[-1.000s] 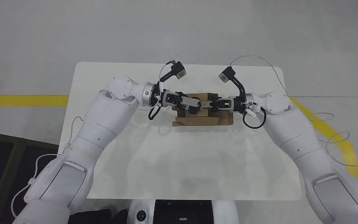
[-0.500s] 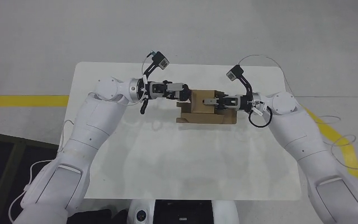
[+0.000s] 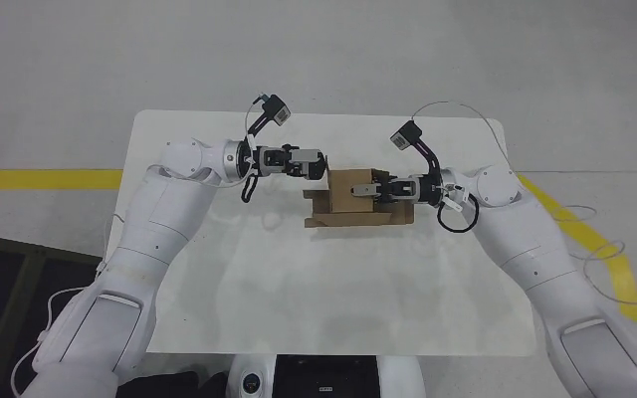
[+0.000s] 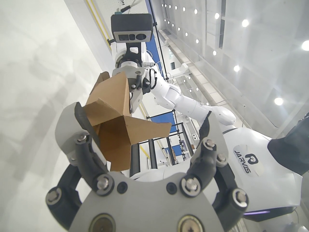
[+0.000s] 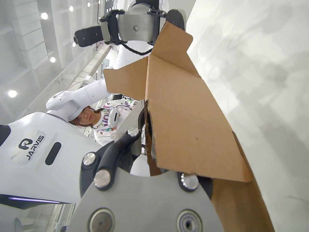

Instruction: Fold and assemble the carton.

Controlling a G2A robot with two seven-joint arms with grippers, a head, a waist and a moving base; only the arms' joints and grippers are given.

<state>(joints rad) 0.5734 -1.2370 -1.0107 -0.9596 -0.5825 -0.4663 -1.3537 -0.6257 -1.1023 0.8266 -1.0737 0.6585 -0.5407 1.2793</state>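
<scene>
The brown carton [image 3: 350, 199], partly folded with flaps sticking out, sits at the far middle of the white table [image 3: 199, 298]. My right gripper [image 3: 378, 189] is shut on its upper panel from the right. In the right wrist view one finger [image 5: 141, 112] presses that panel of the carton [image 5: 188, 121], and the other is hidden behind the cardboard. My left gripper [image 3: 318, 167] stands open at the carton's left end. In the left wrist view the left gripper [image 4: 144, 124] straddles a corner of the carton [image 4: 115, 126], with one pad [image 4: 83, 119] touching a flap.
The table's right edge [image 3: 508, 199] runs beneath my right arm. Bare tabletop [image 3: 328, 289] stretches in front of the carton, towards me. A yellow floor line [image 3: 60, 179] runs past the table on the left.
My left gripper has drawn back to the left from over the carton and now sits at its left end. The right gripper has kept its hold, and the carton has shifted slightly.
</scene>
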